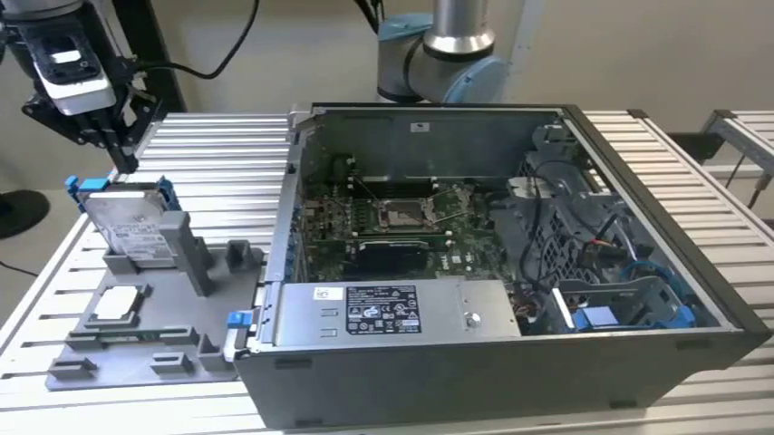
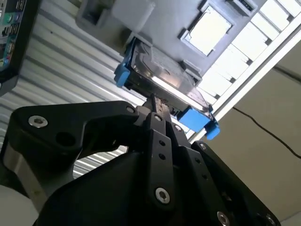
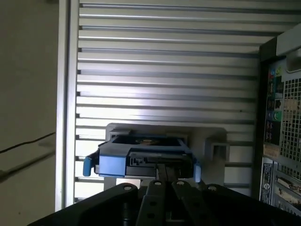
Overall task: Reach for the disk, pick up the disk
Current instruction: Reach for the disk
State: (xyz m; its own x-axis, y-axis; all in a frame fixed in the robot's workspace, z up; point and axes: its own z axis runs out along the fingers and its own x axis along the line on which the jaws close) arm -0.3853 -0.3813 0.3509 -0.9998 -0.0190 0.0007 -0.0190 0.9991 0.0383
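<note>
Starting with the gripper (image 1: 122,163): how are its fingers set?

They are drawn together into one narrow black point, and no gap is seen between the tips in both wrist views. Nothing is held. Flat matte-black links, pinned with round silver screws, are seen fanning back from that point in the second wrist view.

Where is the disk (image 1: 126,220) found?

It is found directly beneath the tips, stood on edge in a slot of a grey moulded holder (image 1: 181,272). A flat rectangular slab of dull silver-grey metal is shown, with a white printed label on its broad face. It is framed by a bright blue plastic bracket (image 1: 80,187), whose tabs jut out past both ends.

Is the disk touched?

That cannot be settled. In the exterior view a sliver of space seems to be kept between the point and the disk's upper edge. In the second wrist view the fingertips (image 2: 155,106) are overlapped with that edge, so contact is neither confirmed nor ruled out.

What else is set near the gripper?

Lower down on the same holder, a small square silver chip (image 1: 118,304) is seated flat in a shallow recess. The holder is carried on a table (image 1: 217,149) of ribbed aluminium slats. Well apart from the gripper, an open computer case (image 1: 508,362) of grey sheet metal is stood, its green board exposed.
</note>
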